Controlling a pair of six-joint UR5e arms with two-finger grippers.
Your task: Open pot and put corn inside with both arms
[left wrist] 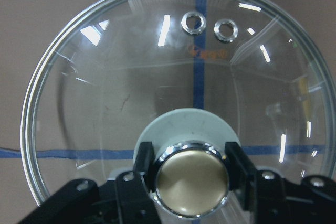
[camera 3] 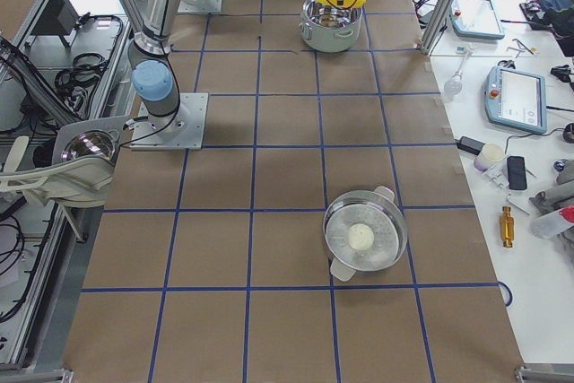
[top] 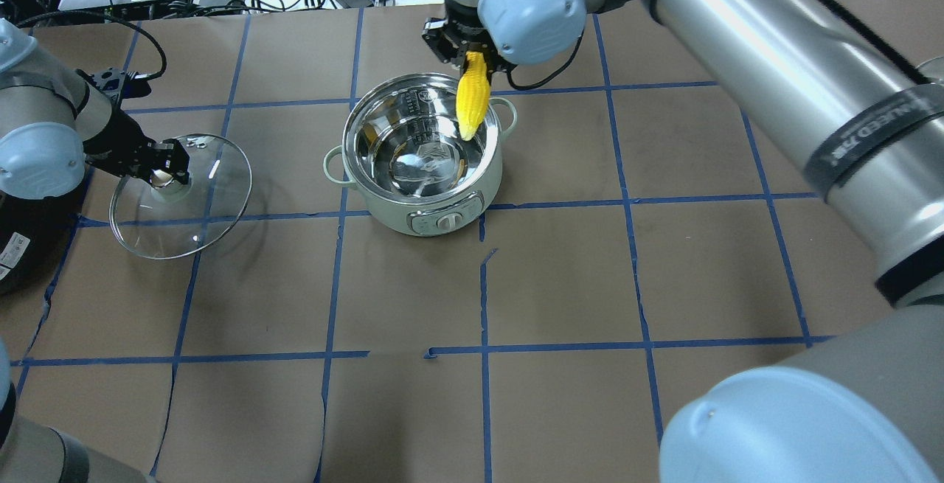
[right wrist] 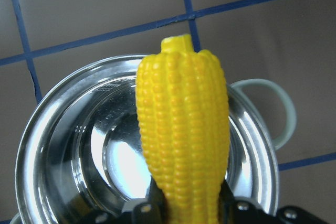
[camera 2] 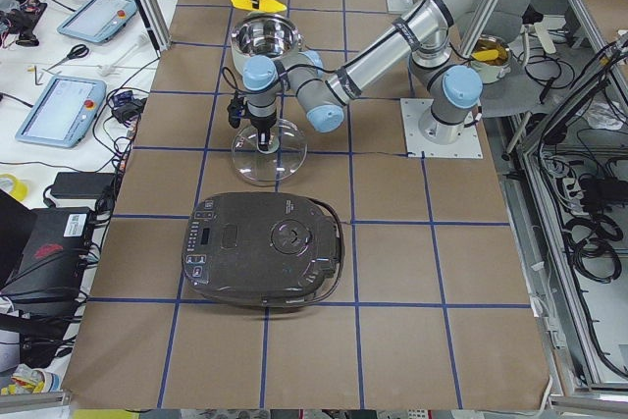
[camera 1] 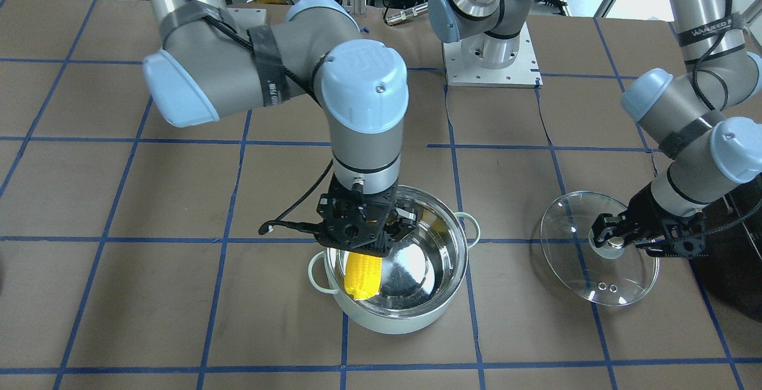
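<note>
hanging beneath right end effector (top: 474, 63) (corn (top: 472, 99))

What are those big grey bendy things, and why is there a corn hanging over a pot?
They are two robot arms fixed to a table. Each ends in a black pincer, like two fingers. The pictures show one moment from several cameras: one faces the robot, one looks over its shoulders, two look from the table's ends, and one small camera sits on each wrist. The right pincer grips a yellow corn and holds it level over the open green pot. The left pincer is closed on the knob of the glass lid, off to the pot's side. A big black appliance also sits on the brown table.
</note>
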